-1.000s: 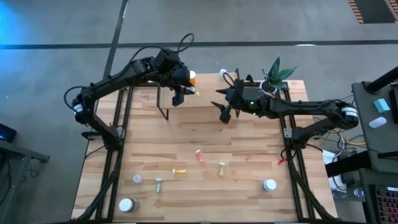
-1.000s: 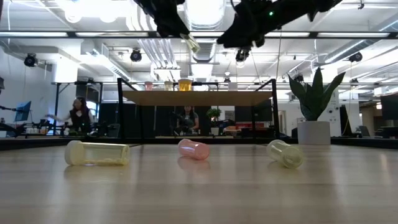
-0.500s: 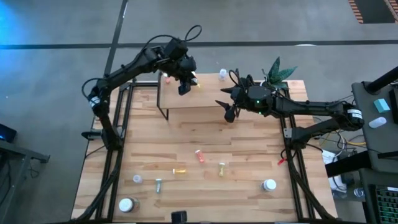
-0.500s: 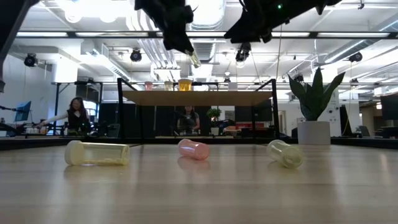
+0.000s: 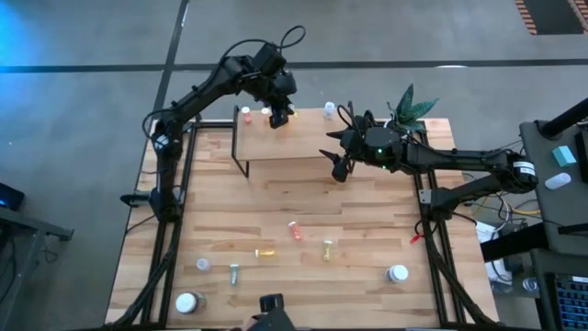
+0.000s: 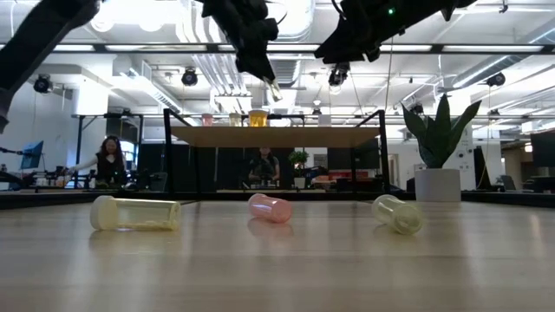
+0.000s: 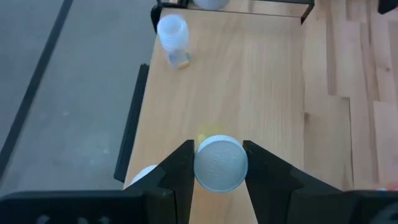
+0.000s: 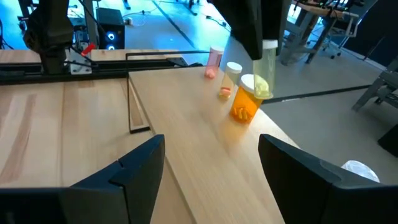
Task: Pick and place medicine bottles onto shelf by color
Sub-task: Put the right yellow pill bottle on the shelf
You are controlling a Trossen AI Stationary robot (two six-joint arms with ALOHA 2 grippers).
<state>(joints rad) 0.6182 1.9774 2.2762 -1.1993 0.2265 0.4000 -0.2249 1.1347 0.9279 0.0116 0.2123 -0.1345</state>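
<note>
Overhead looks straight down — low looks level; both share the shelf (image 5: pixel 280 138).

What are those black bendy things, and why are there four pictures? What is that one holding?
Those are two robot arms with two-finger pinchers called grippers. One picture looks down from above, one looks level across the wooden table, and two come from cameras on the arms' wrists. The left gripper is pinching a yellowish bottle with a white cap above the small shelf, a little board on thin black legs. An orange bottle, a clear one and a pinkish one already stand there. The right gripper hovers open and empty beside the shelf. More bottles lie on the table, like a red one. A potted plant stands in the corner.
</note>
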